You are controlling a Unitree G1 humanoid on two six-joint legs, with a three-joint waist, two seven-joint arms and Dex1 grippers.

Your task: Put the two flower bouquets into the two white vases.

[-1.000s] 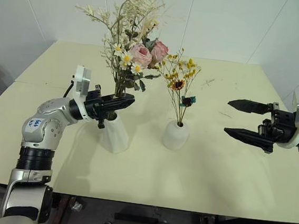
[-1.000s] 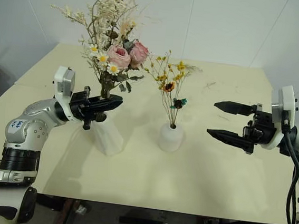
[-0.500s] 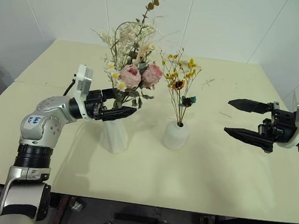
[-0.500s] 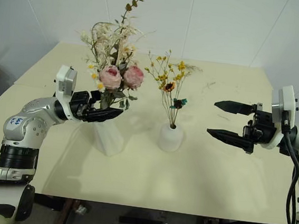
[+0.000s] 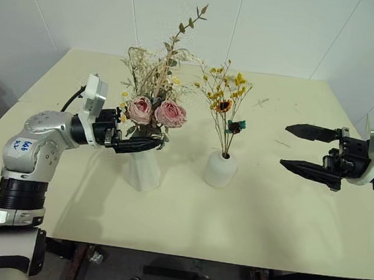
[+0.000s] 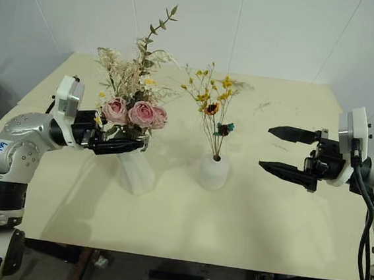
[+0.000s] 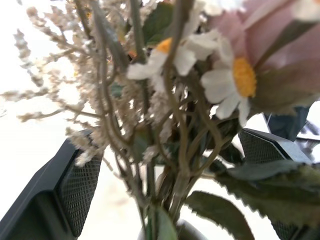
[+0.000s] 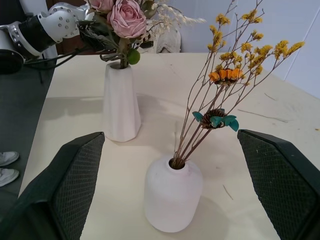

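table front: free | centre: tall vase, round vase

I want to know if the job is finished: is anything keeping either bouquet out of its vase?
Nothing visible does. The rose bouquet sits in the tall vase between the open left gripper fingers; the yellow bouquet stands in the round vase.

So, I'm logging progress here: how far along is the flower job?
Nearly done. The thin yellow bouquet stands in the rounded vase. The rose bouquet sits in the tall vase, with the open left gripper around its stems. Only pulling clear remains; the right gripper is empty.
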